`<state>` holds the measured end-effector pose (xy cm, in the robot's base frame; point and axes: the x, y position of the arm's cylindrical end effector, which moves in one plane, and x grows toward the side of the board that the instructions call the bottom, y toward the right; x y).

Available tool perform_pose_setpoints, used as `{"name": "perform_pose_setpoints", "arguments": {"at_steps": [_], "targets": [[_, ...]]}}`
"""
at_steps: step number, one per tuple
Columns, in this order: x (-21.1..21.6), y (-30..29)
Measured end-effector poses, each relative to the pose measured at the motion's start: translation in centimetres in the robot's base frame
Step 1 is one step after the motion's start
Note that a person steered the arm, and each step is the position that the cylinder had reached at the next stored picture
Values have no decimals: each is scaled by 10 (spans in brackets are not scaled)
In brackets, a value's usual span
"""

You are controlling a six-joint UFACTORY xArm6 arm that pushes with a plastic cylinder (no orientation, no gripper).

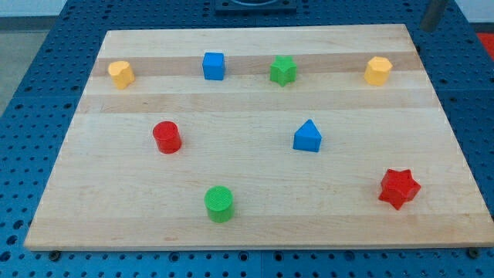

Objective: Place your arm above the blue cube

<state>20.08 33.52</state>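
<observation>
Blocks on the wooden board (255,224): eight total. Two blue: blue cube (214,66) and blue triangular block (307,137). Two green: green star-shaped block (283,70) and green cylinder (219,204). Two red: red cylinder (167,137) and red star (399,188). Two yellow, shapes hard to call: yellow block at the view's left (121,74), yellow block at the view's right (377,70).

Blue cube sits in the top row, left of centre, between the left yellow block and the green star-shaped block, well apart from both. It is near the board's top edge, not touching it. Nothing touches it.

Edges: top row of four all lie near the top edge. Left yellow block is near the left edge, right yellow block near the right edge. Red star is near the right edge, low on the board. Green cylinder is near the bottom edge. Red cylinder and blue triangular block sit mid-board.

Open room: all blocks stand apart, none touching. Wide bare strip across the middle between the top row and the mid-board pair. Bare wood too at bottom left and between green cylinder and red star.

My tip is visible, up and right of the right yellow block. A dark blurred object (434,14) shows at the view's top right, off the board; it is my tip. No fingers on this rig, state cannot be told.

Blue pegboard table (31,93) surrounds the board.
</observation>
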Motion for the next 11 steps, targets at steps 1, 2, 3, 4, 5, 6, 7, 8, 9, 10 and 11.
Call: {"name": "perform_pose_setpoints", "arguments": {"at_steps": [1,2,3,4,5,6,7,8,9,10,11], "targets": [[-3,-1],[-3,-5],[-3,-38],[-3,-97],[-3,-152],[-3,-210],[-3,-269],[-2,-331],[4,-395],[13,-421],[43,-421]]}}
